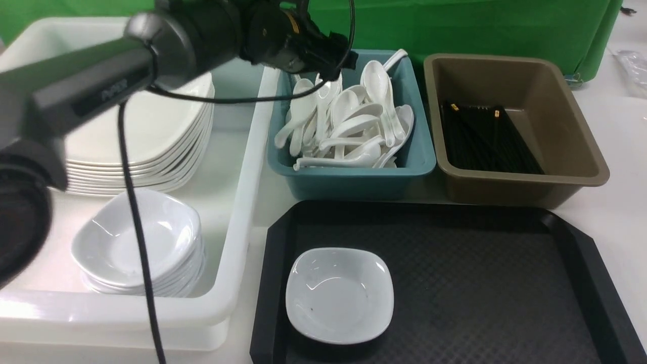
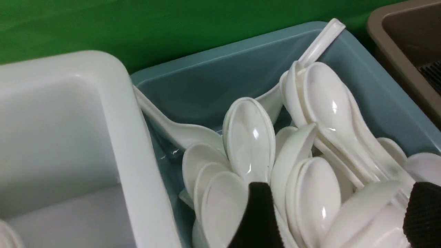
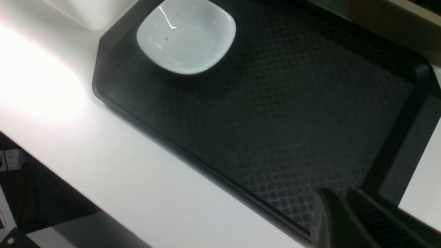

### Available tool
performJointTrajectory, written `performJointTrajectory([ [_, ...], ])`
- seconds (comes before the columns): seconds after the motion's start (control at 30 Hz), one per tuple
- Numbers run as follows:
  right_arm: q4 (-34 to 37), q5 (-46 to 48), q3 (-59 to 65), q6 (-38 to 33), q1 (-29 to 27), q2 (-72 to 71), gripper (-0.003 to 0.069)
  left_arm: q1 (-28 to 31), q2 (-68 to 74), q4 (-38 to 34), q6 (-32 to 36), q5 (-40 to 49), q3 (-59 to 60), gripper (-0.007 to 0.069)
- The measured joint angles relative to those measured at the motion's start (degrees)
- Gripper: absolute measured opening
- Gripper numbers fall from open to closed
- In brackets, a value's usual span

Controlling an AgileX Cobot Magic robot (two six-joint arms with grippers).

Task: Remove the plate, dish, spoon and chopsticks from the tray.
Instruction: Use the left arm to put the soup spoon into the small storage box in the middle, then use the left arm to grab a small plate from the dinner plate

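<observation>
Worktop (image 1: pixel 619 151), left edge: white tub (image 1: pixel 237 212) with a stack of plates (image 1: pixel 146 131) toward the far side and a stack of small dishes (image 1: pixel 136 242) toward the near side. Left arm reaches across the tub to the teal bin (image 1: pixel 354 184) at the middle of the far edge. Left gripper (image 2: pixel 341 220) hangs over the heaped spoons (image 1: pixel 349 126), fingers (image 2: pixel 258 217) spread, nothing held. Near edge, just right of the tub: tray (image 1: pixel 480 283), floor mostly bare. Dish (image 1: pixel 339 296) sits upright in the tray's near-left part, a dark speck inside. Toward the far right corner: brown bin (image 1: pixel 525 187), touching the teal bin, chopsticks (image 1: pixel 485 136) lying inside. Right gripper (image 3: pixel 341 198) shows only in its wrist view, over the tray's near rim, pressed together, empty.
</observation>
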Motion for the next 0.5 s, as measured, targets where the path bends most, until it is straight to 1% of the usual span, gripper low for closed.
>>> performJointTrajectory([
  [0.03,0.00,0.00,0.00,-0.07,0.00,0.00,0.0089,-0.48,-1.51,-0.06,0.94,3.90,-0.05,0.0486],
  [0.1,0.00,0.00,0.00,-0.68,0.00,0.00,0.0089,-1.99,-4.37,-0.06,6.33,12.05,-0.25,0.0397],
  [0.13,0.00,0.00,0.00,-0.79,0.00,0.00,0.0089,-2.44,-4.96,-0.10,7.59,13.72,-0.25,0.0358],
  [0.17,0.06,0.00,0.00,-0.95,0.00,0.00,0.0089,-3.44,-6.44,-0.39,10.16,16.66,0.22,0.0302],
  [0.2,0.06,0.00,0.00,-1.77,0.00,0.00,0.0089,-5.65,-8.64,-1.47,15.37,20.87,2.62,0.0192],
  [0.23,0.06,0.00,0.00,-2.05,0.00,0.00,0.0089,-7.88,-10.59,-3.06,20.73,23.36,5.06,0.0109],
  [0.27,0.06,0.00,0.00,-2.15,0.00,0.00,0.0089,-8.26,-10.92,-3.38,21.65,23.67,6.21,0.0099],
  [0.3,0.06,0.00,0.00,-2.69,0.00,0.00,0.0089,-11.71,-13.15,-5.77,28.19,25.42,10.86,0.0049],
  [0.37,0.06,0.00,0.00,-3.88,0.00,0.00,0.0089,-16.56,-16.39,-8.24,34.88,25.55,18.42,0.0018],
  [0.4,0.06,0.00,0.00,-4.48,0.00,0.00,0.0089,-18.99,-17.60,-8.79,36.59,24.96,22.94,0.0012],
  [0.43,0.06,0.00,0.00,-4.60,0.00,0.00,0.0089,-19.93,-17.80,-8.86,36.99,24.67,23.65,0.0012],
  [0.47,0.06,0.00,0.00,-5.00,0.00,0.00,0.0089,-22.86,-18.89,-8.36,37.69,23.47,28.27,0.0015],
  [0.5,0.06,0.00,0.00,-5.15,0.00,-0.01,0.0089,-23.95,-19.18,-7.86,37.81,22.92,30.57,0.0020],
])
